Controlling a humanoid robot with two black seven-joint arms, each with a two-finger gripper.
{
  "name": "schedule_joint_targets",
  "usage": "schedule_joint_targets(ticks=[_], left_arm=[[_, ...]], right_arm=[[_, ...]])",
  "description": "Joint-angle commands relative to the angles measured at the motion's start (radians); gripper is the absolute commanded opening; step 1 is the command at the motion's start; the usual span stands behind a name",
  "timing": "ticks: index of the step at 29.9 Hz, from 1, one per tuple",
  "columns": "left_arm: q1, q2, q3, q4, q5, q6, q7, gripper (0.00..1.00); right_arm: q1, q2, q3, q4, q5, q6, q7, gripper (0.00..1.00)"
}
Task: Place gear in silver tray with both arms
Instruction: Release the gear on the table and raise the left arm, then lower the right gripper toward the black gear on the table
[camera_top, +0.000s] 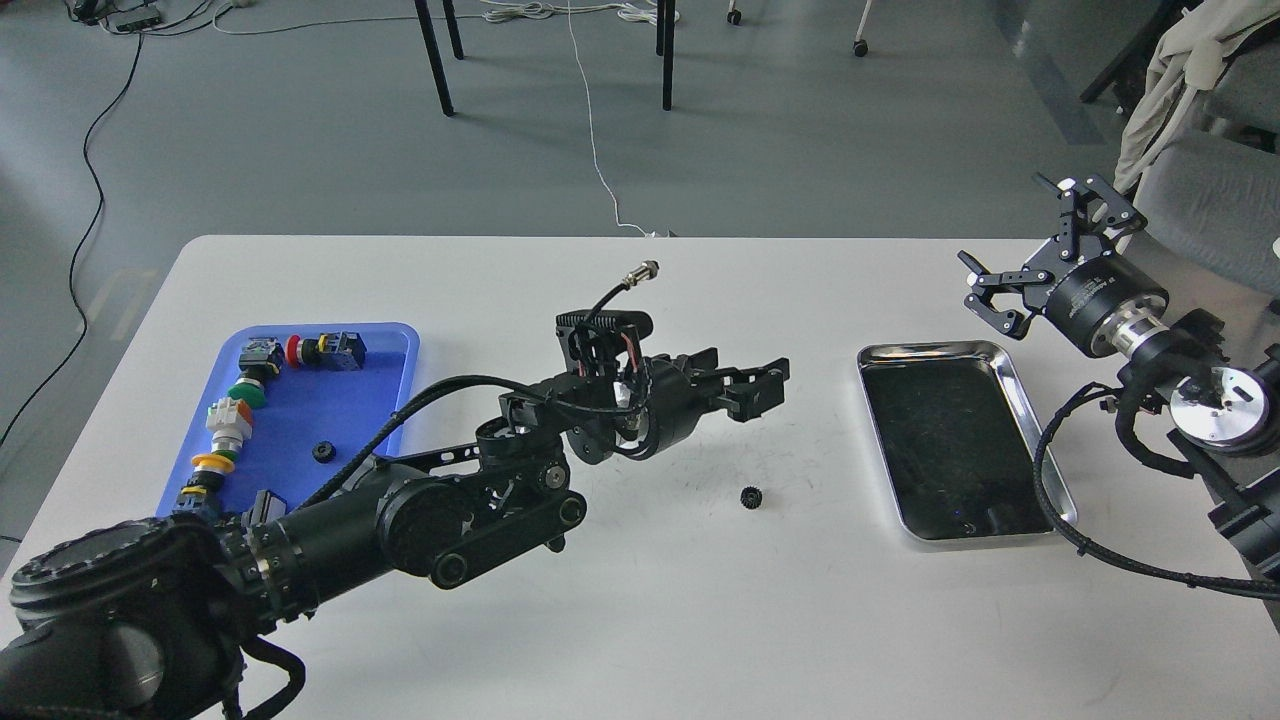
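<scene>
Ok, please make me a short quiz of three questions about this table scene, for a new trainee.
1. True or false: a small gear lies on the white table, to the left of the silver tray.
2. How many small black gears are visible? A) one B) two C) four
3. Fill in: the silver tray is ____ (holding a gear / without any gear).

Key: 1 true. 2 B, the second gear is in the blue tray. 3 without any gear.

Black jointed arms (400, 520), silver wrist rings, braided cables.
</scene>
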Motion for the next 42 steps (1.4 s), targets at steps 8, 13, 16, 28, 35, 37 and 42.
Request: schedule_joint_targets(ticks=[8,13,16,28,35,37,42], left_arm=[[0.016,0.300,-0.329,-0.062,-0.503,0.040,0.001,0.98],[0.022,0.416,-0.344,-0.062,-0.790,0.046,-0.001,0.98],[0.060,0.449,-0.357,-0.062,-0.858,0.044,-0.005,0.98],[0.103,0.471,-0.398,-0.062,-0.858,0.046,-0.018,0.98],[0.103,0.462,-0.398,-0.062,-0.858,0.046,-0.019,0.98],[0.103,0.462,-0.397,-0.062,-0.858,0.046,-0.019,0.98],[0.103,0.462,-0.397,-0.062,-0.858,0.047,-0.019,0.98]], right_arm=[[0.346,0.018,-0.467,0.143,-0.345,-0.136,-0.009,0.99],[0.617,0.149,-0.888,0.152,-0.365,-0.149,-0.012,0.99],[0.727,0.265,-1.101,0.169,-0.414,-0.149,-0.038,0.99],[0.781,0.531,-1.482,0.060,-0.512,-0.072,-0.107,0.99],[0.784,0.522,-1.472,0.096,-0.472,0.051,-0.107,0.98],[0.784,0.517,-1.479,0.119,-0.411,0.076,-0.107,0.98],[0.793,0.514,-1.504,0.122,-0.396,0.119,-0.110,0.98]])
